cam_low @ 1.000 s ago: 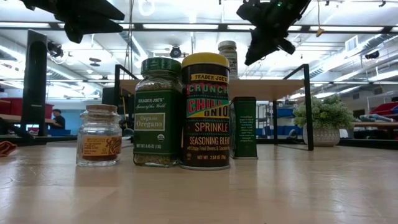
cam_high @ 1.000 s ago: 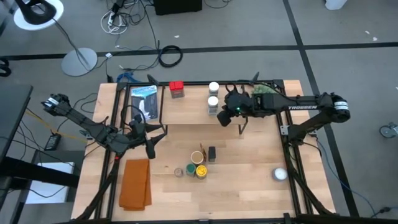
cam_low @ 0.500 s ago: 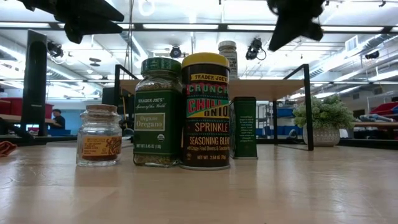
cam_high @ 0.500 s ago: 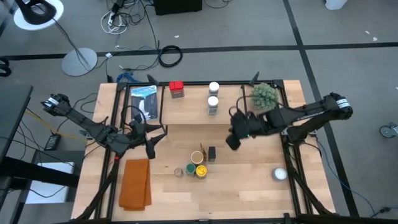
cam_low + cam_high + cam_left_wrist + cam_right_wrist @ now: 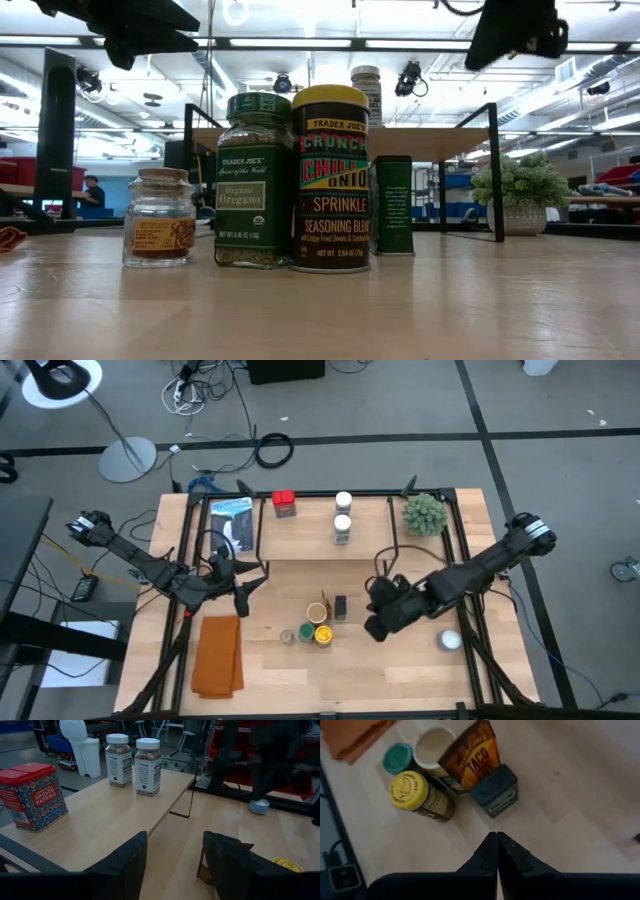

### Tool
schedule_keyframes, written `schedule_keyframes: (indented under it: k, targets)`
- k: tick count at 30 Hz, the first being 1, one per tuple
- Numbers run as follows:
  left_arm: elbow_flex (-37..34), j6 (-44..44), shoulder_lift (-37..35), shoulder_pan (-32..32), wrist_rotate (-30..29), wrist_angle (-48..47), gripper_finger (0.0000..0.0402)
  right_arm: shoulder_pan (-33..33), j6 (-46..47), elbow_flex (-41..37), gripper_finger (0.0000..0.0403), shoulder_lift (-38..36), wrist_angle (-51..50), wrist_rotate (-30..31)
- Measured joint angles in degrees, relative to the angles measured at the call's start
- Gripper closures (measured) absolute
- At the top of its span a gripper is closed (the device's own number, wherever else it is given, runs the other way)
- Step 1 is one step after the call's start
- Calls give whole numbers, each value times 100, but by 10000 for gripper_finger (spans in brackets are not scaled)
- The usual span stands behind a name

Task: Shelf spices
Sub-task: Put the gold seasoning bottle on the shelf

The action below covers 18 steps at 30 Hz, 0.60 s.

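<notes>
Right gripper (image 5: 374, 628) fingers closed, empty, to the right of the small dark box (image 5: 495, 791) on the surface. Left gripper (image 5: 243, 582) fingers apart, idle. Two white-lidded jars (image 5: 343, 520) on the light-wood shelf (image 5: 310, 535).

Red patterned paprika tin (image 5: 32, 795); two white-lidded jars (image 5: 132, 759) on the light-wood shelf (image 5: 100, 820); yellow-lidded jar (image 5: 417, 792), green-lidded jar (image 5: 254, 180), dark green box (image 5: 495, 790), brown taco packet (image 5: 470, 755); orange cloth (image 5: 217, 655) on pale wood surface (image 5: 400, 660)
</notes>
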Motion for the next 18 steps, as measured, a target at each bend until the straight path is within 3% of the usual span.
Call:
schedule_keyframes:
  k: [8, 14, 18]
  targets:
    - [0, -1, -1, 0, 308, -3, 204, -133, 74, 0, 403, 1078, 1440, -115]
    - [0, -4, -1, 0, 748, -22, 204, -262, -102, 2, 403, 1218, 2197, 69]
    - [0, -3, -1, 0, 756, -24, 204, -349, -111, 0, 403, 1269, 2128, 186]
